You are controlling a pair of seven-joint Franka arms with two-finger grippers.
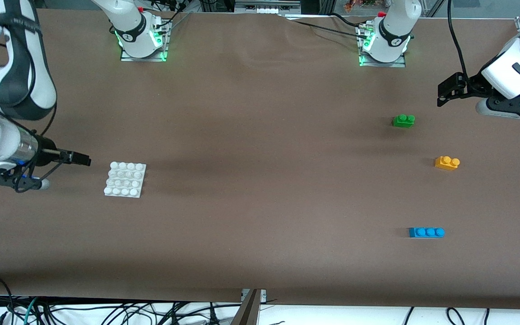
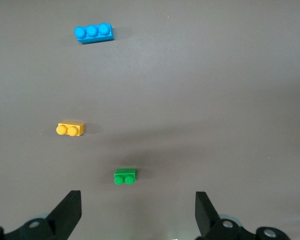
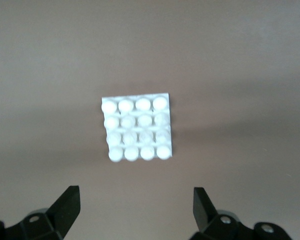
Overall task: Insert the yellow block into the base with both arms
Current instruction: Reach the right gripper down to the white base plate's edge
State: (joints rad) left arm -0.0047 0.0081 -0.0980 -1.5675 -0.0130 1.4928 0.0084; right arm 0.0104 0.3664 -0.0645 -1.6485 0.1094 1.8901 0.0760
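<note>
Yellow block (image 1: 447, 162) lies untouched on the bench toward the left arm's end, well apart from the base (image 1: 125, 179). Left gripper (image 2: 137, 212) and right gripper (image 3: 136, 210) hover empty, jaws spread wide. Picking and inserting are both left.

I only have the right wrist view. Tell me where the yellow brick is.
Observer: The small yellow-orange two-stud plastic brick lies at the left arm's end of the table, apart from the flat white square studded base.
Operator: Report its neighbours.
Observer: A green two-stud brick lies farther from the front camera, a blue three-stud brick nearer.
Operator: My right gripper hangs open by the base. Report the left.
Observer: The left gripper is open, over the table near the green brick.
</note>
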